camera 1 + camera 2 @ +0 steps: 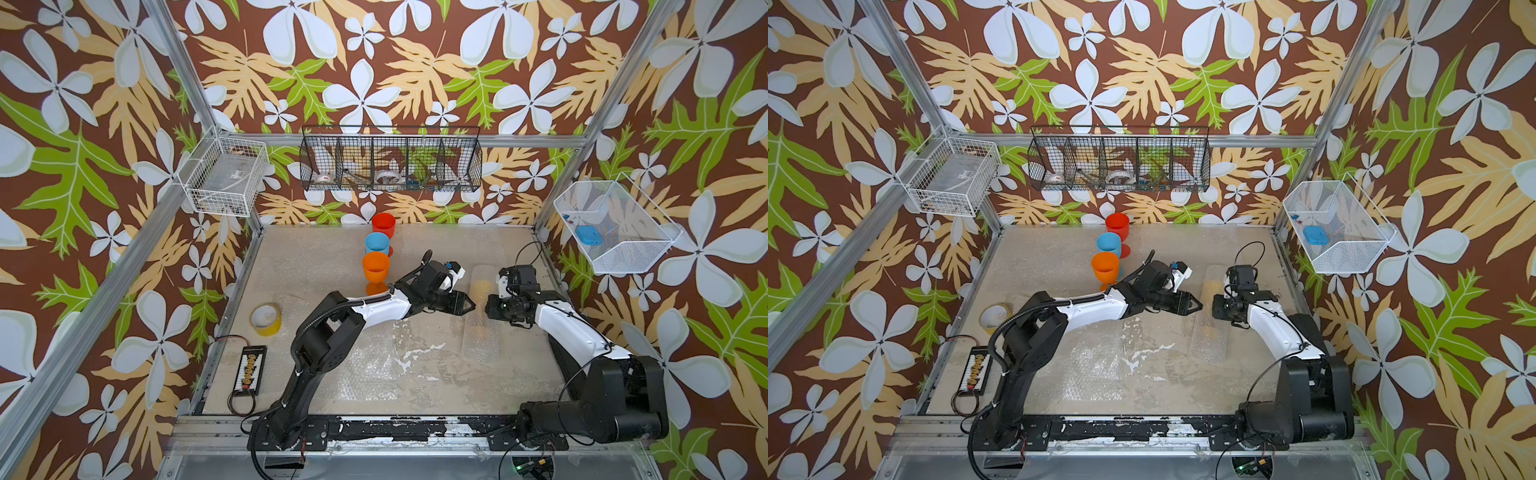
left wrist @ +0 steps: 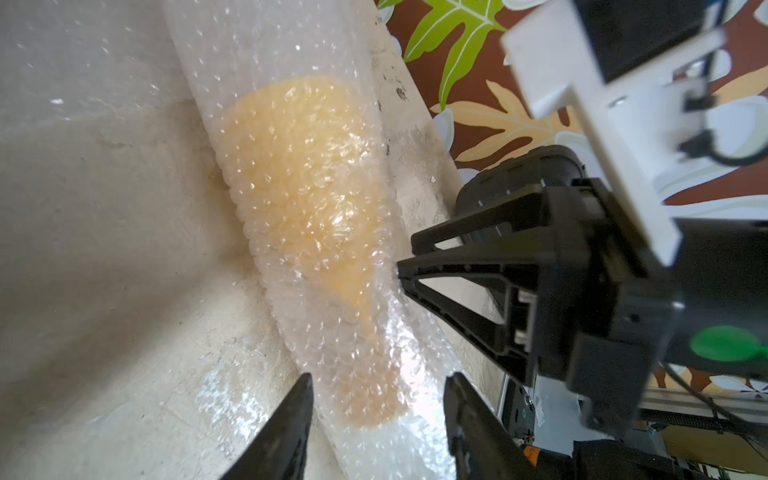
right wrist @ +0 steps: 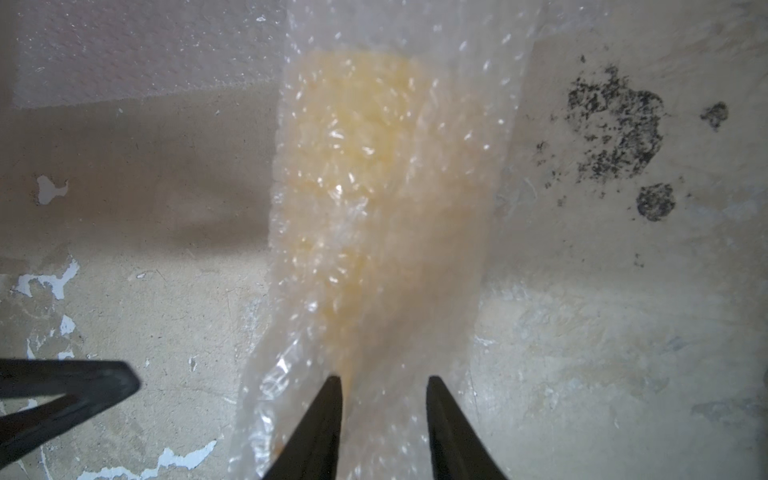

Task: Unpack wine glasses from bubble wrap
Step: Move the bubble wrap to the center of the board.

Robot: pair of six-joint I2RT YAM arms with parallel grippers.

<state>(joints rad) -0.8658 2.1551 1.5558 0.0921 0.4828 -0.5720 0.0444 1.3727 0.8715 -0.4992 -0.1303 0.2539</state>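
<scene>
Red [image 1: 383, 224], light blue [image 1: 377, 243] and orange [image 1: 375, 268] wine glasses stand bare in a row at the back middle. A yellow wine glass [image 2: 299, 166] lies inside a rolled tube of bubble wrap [image 1: 482, 345] at centre right, looking pale through it. My right gripper [image 3: 383, 379] comes down on the tube's middle, jaws narrow and not yet pinching the wrap around the stem. My left gripper [image 2: 380, 380] is open just left of the tube [image 1: 1210, 345], and its fingertips stand clear of the wrap. In the top view both grippers face each other across the tube.
A yellowish tape roll [image 1: 266, 319] and a black connector board [image 1: 249, 370] sit at the table's left. Flat bubble sheets [image 1: 374, 374] cover parts of the table. Wire baskets hang on the walls: white at left [image 1: 226, 180], black at the back [image 1: 390, 164], white at right [image 1: 615, 226].
</scene>
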